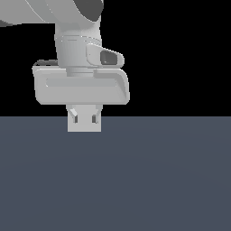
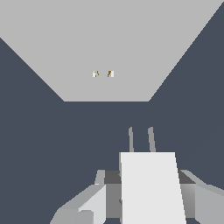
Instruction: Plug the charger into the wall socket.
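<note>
Wall socket [image 2: 105,48]: large upright panel ahead in wrist view, two holes at centre, unfilled.
Gripper [image 1: 84,121]: low over dark floor [image 1: 135,180], fingers clamped on charger.
Charger [image 2: 151,188]: in grasp, prongs [image 2: 141,140] aimed toward socket, still apart.
Status: pickup done; approach, alignment, insertion left.

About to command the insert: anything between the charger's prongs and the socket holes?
Nothing visible. In the wrist view the charger, held in the tool, points its two prongs at the wall socket; only bare dark floor lies between. The holes sit off to one side of the prongs' line in that picture.
</note>
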### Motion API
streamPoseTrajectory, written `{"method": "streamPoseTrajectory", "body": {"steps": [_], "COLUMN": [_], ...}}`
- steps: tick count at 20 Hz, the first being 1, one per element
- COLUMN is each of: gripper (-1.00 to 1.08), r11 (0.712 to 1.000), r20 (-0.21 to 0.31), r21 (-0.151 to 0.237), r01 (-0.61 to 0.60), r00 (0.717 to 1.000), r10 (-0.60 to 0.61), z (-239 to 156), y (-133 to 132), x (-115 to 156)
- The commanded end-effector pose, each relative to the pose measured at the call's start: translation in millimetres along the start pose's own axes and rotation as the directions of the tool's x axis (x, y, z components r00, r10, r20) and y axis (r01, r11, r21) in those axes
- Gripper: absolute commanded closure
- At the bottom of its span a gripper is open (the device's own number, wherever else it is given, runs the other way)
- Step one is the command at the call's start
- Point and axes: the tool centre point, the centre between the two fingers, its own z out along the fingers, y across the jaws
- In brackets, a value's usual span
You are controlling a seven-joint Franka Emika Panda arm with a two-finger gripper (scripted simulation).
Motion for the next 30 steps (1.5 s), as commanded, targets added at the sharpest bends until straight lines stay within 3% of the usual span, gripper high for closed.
{"method": "streamPoseTrajectory", "body": {"steps": [1, 8, 18, 30], "gripper": [1.08, 1.08, 1.08, 1.08], "r11": [1.0, 1.0, 1.0, 1.0], "r20": [0.0, 0.002, 0.002, 0.002], "r21": [-0.001, -0.001, 0.0, 0.0], "r01": [0.0, 0.002, 0.003, 0.003], "r00": [1.0, 1.0, 1.0, 1.0], "r10": [0.0, -0.002, -0.003, -0.003], "z": [-2, -6, -5, 8], "y": [-10, -26, -27, -27], "x": [3, 8, 12, 48]}}
